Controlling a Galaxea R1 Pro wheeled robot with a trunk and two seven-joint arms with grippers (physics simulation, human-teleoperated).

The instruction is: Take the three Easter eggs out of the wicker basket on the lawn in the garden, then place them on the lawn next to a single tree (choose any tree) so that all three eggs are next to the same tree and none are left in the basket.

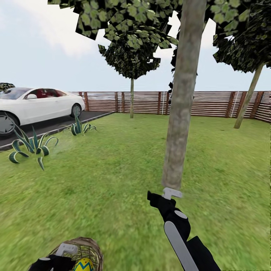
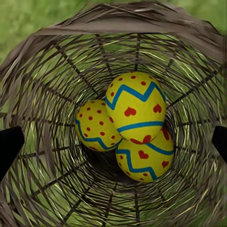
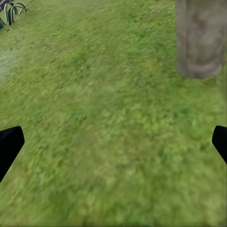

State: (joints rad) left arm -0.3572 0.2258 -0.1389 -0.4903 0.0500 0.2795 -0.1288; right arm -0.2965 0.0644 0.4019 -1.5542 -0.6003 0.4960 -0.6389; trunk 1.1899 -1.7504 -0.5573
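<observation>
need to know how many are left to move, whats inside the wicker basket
Inside the wicker basket lie three Easter eggs, bunched together and touching at the bottom. The top egg covers part of the two below it, and the basket floor under them is hidden.

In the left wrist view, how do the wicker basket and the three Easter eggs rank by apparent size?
1. wicker basket
2. top egg, nearest the camera, so unsure
3. lower egg and left egg: partly hidden, not ranked
</observation>
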